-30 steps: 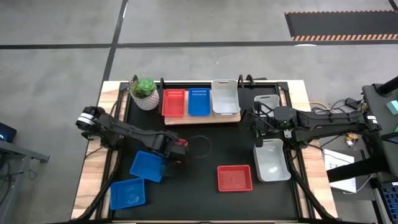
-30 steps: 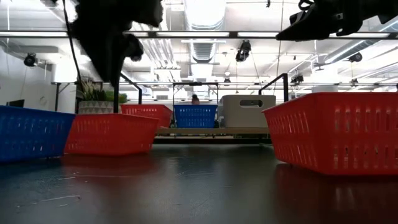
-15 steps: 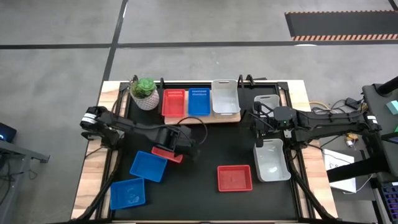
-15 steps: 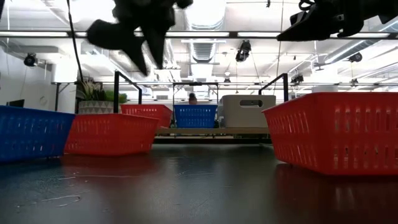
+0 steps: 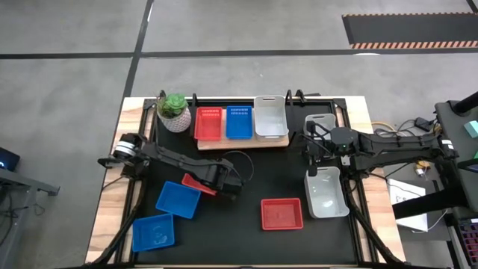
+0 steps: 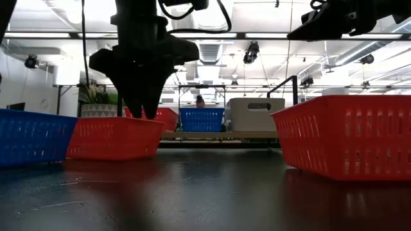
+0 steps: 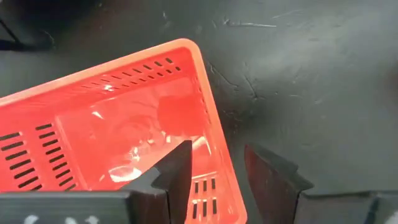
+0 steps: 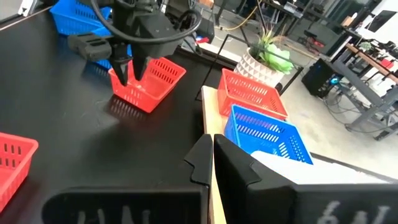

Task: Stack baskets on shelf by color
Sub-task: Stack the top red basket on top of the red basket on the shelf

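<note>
A red basket point(image 5: 196, 184) point(image 7: 112, 124) sits flat on the black table. My left gripper point(image 5: 228, 187) point(image 6: 142, 112) point(image 7: 217, 147) is open and points down at its right end. One finger stands inside the end wall point(image 7: 214, 134) and one outside, without plain contact. My right gripper point(image 5: 310, 153) point(image 8: 211, 140) is shut and hovers between two whitish baskets point(image 5: 326, 192) point(image 5: 320, 123). The wooden shelf point(image 5: 243, 142) bears a red point(image 5: 208, 123), a blue point(image 5: 238, 122) and a whitish basket point(image 5: 270, 117).
Two blue baskets point(image 5: 178, 199) point(image 5: 153, 232) lie on the table's near left, one touching the red basket. Another red basket point(image 5: 281, 214) sits near the front middle. A white plant pot point(image 5: 174, 112) stands left of the shelf. Bare tabletop lies between shelf and front baskets.
My left gripper has swung from a raised, tilted pose over the basket's left part toward the table's right. It has turned to point straight down and dropped onto the red basket's right end. The basket has stayed in place.
</note>
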Controlling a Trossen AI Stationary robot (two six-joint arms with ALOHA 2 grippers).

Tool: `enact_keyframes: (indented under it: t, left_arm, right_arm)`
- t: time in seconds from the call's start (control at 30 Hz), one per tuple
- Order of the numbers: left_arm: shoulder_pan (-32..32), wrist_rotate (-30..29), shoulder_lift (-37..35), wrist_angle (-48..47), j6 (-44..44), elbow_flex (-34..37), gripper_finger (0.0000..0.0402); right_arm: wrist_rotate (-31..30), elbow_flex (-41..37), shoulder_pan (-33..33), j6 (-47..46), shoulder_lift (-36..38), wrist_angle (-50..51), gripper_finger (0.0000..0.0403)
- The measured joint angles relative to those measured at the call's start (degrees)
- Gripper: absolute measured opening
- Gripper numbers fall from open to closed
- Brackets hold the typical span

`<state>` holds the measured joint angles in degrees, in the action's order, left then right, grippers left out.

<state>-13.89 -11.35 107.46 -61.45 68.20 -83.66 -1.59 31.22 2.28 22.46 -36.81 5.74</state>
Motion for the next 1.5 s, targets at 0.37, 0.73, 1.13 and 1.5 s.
enact_keyframes:
  t: [0.37, 0.73, 1.13, 1.5]
  left_arm:
    - [-0.2, -2.7, 0.6, 5.4, -0.3, 4.2, 0.0116]
    - [-2.6, 0.1, -0.1, -0.4, -32.7, -2.9, 0.0003]
    - [-6.1, -31.3, -1.6, -17.4, -71.7, -25.2, 0.0001]
    - [12.6, -18.8, -14.0, -10.5, -84.5, -11.3, 0.0000]
  right_arm:
    - [0.0, 0.0, 0.0, 0.6, 0.0, 0.0, 0.0009]
    - [0.0, 0.0, 0.0, 0.6, 0.0, 0.0, 0.0009]
    - [0.0, 0.0, 0.0, 0.7, 0.0, 0.0, 0.0009]
    - [0.0, 0.0, 0.0, 0.6, 0.0, -0.1, 0.0009]
